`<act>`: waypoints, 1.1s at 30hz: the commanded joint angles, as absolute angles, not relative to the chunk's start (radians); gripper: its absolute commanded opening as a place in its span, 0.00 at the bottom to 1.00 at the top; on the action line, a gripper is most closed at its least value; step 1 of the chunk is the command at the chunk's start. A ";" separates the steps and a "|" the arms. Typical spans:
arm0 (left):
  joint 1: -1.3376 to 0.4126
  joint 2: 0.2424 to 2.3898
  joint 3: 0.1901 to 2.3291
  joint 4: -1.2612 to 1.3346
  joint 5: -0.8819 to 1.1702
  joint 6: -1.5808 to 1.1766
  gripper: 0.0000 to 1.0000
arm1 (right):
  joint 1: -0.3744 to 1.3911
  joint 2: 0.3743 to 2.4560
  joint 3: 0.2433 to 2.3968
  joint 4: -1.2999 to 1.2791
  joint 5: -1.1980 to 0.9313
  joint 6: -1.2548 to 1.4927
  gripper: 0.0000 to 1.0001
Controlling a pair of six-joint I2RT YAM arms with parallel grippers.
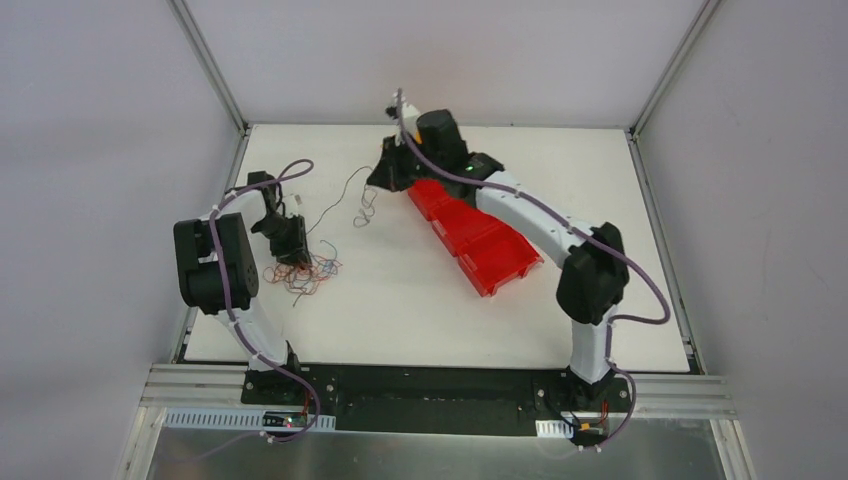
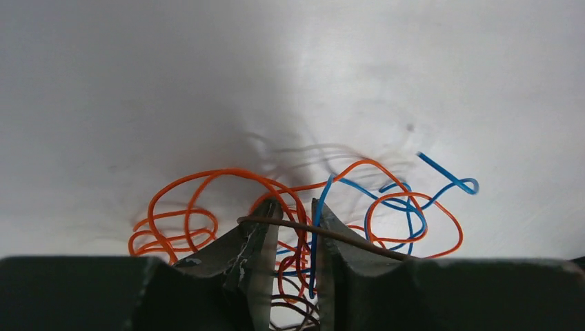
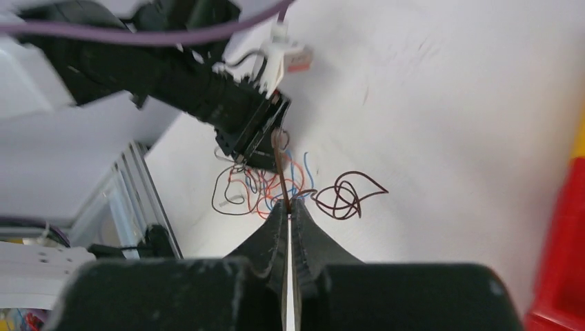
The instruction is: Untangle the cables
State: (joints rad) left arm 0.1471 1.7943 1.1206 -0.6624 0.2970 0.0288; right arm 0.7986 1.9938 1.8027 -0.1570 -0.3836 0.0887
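Currently the right gripper (image 3: 288, 203) has its jaws pressed together on a single brown strand (image 3: 279, 165). The strand runs straight ahead of the tips to the left gripper (image 2: 294, 214). Left jaws stand narrowly apart; blue and orange strands thread the gap, and the brown strand lies across the tips, not visibly pinched. The other cables (image 1: 303, 272) form a loose tangle on the table (image 1: 420, 310), under and just beyond the left tips.

Judgement: the wire is very light, thin and springy, likely to slip. Take one outer loop or free end and pull slowly to avoid tightening knots.

orange, blue and brown cables (image 2: 234, 172)
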 commanded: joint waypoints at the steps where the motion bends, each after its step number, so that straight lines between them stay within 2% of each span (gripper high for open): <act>1: 0.256 1.815 1.105 -0.708 0.166 0.062 0.26 | 0.731 1.808 1.862 -0.087 -0.352 0.155 0.00; 13: 0.307 1.848 1.120 -0.710 0.190 0.068 0.24 | 0.656 1.764 2.072 -0.113 -0.272 0.178 0.00; 17: 0.307 1.856 1.116 -0.710 0.188 0.077 0.27 | 0.621 1.763 2.126 -0.122 -0.286 0.166 0.00; 23: 0.307 1.848 1.124 -0.713 0.236 0.071 0.32 | 0.580 1.750 2.097 -0.122 -0.301 0.130 0.00; 33: 0.307 1.823 1.158 -0.737 0.259 0.071 0.33 | 0.563 1.698 1.976 -0.088 -0.315 0.123 0.00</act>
State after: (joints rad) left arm 0.2966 1.8088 1.1412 -0.7158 0.2787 0.0422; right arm 0.5690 1.7599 2.0037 -0.1383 -0.3023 0.1368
